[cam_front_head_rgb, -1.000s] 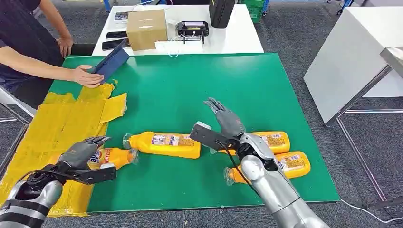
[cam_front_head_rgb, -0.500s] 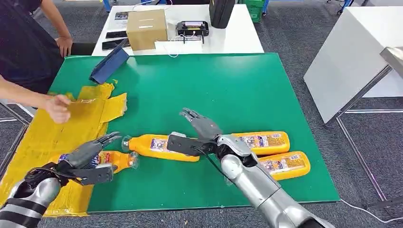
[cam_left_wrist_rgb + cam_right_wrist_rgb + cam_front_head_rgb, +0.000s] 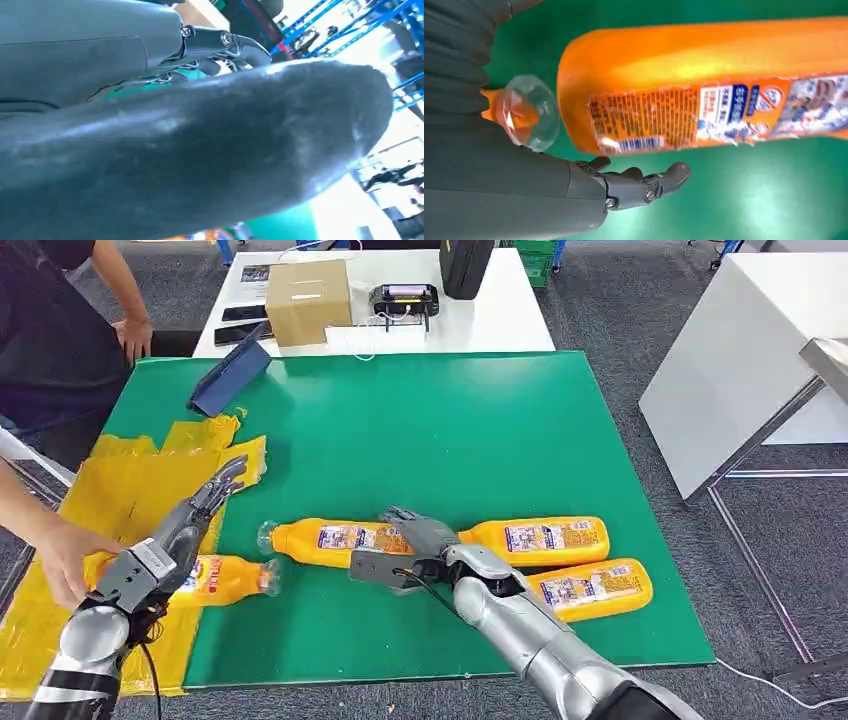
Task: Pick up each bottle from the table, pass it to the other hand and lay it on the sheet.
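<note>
Several orange bottles lie on the green mat point(image 3: 470, 410). My right hand point(image 3: 415, 543) hovers open at the base end of the middle bottle point(image 3: 335, 540). In the right wrist view its fingers point(image 3: 644, 186) lie spread beside that bottle point(image 3: 724, 60), not closed around it. Two more bottles point(image 3: 550, 537) point(image 3: 595, 588) lie to the right of the hand. My left hand point(image 3: 175, 535) is raised with fingers stretched out, holding nothing, over the yellow sheet point(image 3: 130, 490). Below it a fourth bottle point(image 3: 225, 580) lies at the sheet's edge, and a person's hand point(image 3: 62, 560) touches its base.
A blue flat case point(image 3: 232, 373) lies at the mat's far left corner. Behind the mat a white table point(image 3: 500, 310) carries a cardboard box point(image 3: 308, 300) and devices. Another white table point(image 3: 740, 360) stands to the right. A person stands at the left.
My right hand swung left and down to the middle bottle. My left hand lifted off the left bottle and stretched forward. The person's hand left the blue case and reached that bottle.
</note>
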`<action>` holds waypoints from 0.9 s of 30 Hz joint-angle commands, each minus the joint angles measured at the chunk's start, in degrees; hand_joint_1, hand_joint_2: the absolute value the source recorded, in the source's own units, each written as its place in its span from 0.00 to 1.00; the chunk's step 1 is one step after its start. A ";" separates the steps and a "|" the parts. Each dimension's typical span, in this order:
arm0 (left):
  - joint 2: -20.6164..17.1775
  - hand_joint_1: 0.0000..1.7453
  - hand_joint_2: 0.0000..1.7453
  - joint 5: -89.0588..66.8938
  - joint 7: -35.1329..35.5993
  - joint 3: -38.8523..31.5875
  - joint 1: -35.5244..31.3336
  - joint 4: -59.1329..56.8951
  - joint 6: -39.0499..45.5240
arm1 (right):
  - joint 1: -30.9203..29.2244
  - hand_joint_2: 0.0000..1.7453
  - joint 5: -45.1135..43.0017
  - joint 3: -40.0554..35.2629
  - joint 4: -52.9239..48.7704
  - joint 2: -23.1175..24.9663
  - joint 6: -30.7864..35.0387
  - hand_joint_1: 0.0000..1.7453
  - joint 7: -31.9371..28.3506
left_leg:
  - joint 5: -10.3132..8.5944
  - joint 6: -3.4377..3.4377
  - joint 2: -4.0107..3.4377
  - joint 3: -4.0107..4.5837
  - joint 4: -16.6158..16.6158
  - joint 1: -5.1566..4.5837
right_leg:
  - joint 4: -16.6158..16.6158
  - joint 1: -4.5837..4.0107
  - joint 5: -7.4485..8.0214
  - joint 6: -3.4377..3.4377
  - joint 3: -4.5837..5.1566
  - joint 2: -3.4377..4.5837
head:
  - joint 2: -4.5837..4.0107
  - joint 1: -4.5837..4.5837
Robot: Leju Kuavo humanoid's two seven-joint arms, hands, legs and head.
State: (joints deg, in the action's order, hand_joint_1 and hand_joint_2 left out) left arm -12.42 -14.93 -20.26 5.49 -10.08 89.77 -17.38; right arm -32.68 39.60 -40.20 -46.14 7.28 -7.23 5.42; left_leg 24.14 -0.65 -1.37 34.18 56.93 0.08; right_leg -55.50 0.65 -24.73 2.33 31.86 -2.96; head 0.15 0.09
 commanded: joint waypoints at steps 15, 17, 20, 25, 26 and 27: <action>10.32 0.00 0.00 9.97 -1.46 0.24 -1.83 6.86 -4.18 | -9.32 1.00 15.32 -13.14 21.14 8.32 -1.88 1.00 1.49 | 0.02 0.05 0.07 -0.09 0.00 0.04 | -0.02 -0.02 -0.04 -0.06 -0.07 0.15 | 0.00 -0.02; 10.73 0.00 0.00 10.56 -1.37 -0.53 -1.49 6.78 -4.01 | -8.68 1.00 15.76 -13.46 21.39 8.14 -1.79 1.00 1.20 | 0.04 0.05 0.10 -0.17 -0.01 0.06 | 0.00 -0.03 -0.06 -0.07 -0.16 0.15 | 0.00 0.02; 10.74 0.00 0.00 10.48 -1.34 -0.82 -1.38 6.64 -4.14 | -8.64 1.00 15.92 -13.46 21.28 7.73 -2.53 1.00 0.88 | 0.04 0.06 0.12 -0.21 0.01 0.07 | -0.01 -0.04 -0.06 -0.08 -0.19 0.20 | 0.00 0.02; 11.12 0.00 0.00 10.15 -1.41 -1.18 -1.41 6.59 -4.02 | -8.62 1.00 15.98 -13.11 20.94 7.43 -4.16 1.00 0.96 | 0.00 0.05 0.17 -0.23 0.01 0.08 | 0.00 -0.04 -0.03 -0.08 -0.20 0.14 | 0.00 0.00; 11.14 0.00 0.00 10.15 -1.41 -1.28 -1.55 6.43 -4.10 | -8.58 1.00 16.10 -13.15 20.98 7.32 -4.76 1.00 1.06 | -0.01 0.04 0.13 -0.23 -0.02 0.07 | 0.02 -0.04 -0.02 -0.06 -0.17 0.10 | 0.00 0.00; 11.38 0.00 0.00 10.07 -0.98 -1.36 -1.93 6.54 -3.91 | -8.54 1.00 16.30 -13.29 20.92 7.34 -5.59 1.00 1.45 | -0.01 0.05 0.16 -0.29 -0.03 0.07 | 0.03 -0.03 -0.03 -0.08 -0.24 0.16 | 0.00 0.00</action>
State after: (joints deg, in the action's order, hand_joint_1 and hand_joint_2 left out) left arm -2.67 -4.57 -21.81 5.07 -9.63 97.85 -21.18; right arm -40.81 55.36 -50.36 -30.16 15.30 -9.07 6.49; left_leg 24.13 -0.63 -1.42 34.01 56.93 0.09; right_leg -55.53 0.65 -24.73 2.32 31.82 -2.91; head 0.15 0.09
